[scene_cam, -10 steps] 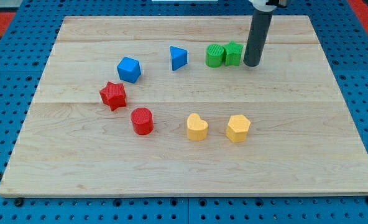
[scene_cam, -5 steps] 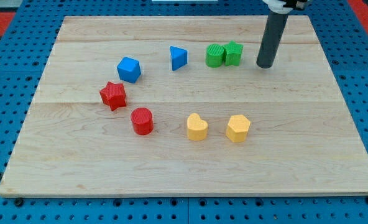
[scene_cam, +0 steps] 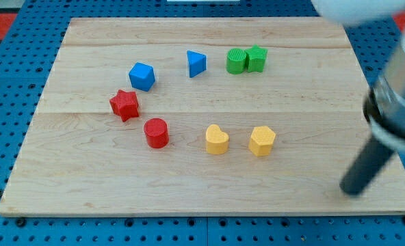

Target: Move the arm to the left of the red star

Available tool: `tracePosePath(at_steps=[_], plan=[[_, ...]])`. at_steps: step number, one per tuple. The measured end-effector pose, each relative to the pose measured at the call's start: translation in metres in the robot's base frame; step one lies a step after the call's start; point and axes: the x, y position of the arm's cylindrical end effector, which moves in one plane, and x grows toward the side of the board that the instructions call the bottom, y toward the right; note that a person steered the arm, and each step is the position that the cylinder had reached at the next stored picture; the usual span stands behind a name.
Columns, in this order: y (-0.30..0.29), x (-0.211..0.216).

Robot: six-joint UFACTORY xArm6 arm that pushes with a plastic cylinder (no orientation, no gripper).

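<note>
While the red star (scene_cam: 124, 104) lies flat on the wooden board (scene_cam: 202, 178) toward the view's left, my tip (scene_cam: 351, 190) rests far to the view's right of it and lower, near the board's bottom-right corner, well apart from every block. I carry no jaws; my end is a plain dark rod, blurred here and leaning up toward the view's right. The star has no long axis; one point faces the view's top, slightly to the left. Relative to the star: the blue cube (scene_cam: 141, 76) sits just above and to its right; the red cylinder (scene_cam: 157, 132) just below and to its right; the blue triangle (scene_cam: 196, 63) farther right and higher. The green cylinder (scene_cam: 237, 61) and green star-like block (scene_cam: 257, 58) touch each other, higher and well to the right. The yellow heart (scene_cam: 217, 139) and yellow hexagon (scene_cam: 262, 141) lie lower right, between the star and my tip.
</note>
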Motion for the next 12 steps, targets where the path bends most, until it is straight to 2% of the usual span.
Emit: tracePosePath(at_steps=[5, 7, 8, 9, 10, 11, 12], plan=[[-0.085, 0.002], [-0.212, -0.003], [-0.307, -0.042], [-0.373, -0.094], [-0.414, -0.137], [-0.427, -0.161], [-0.423, -0.163]])
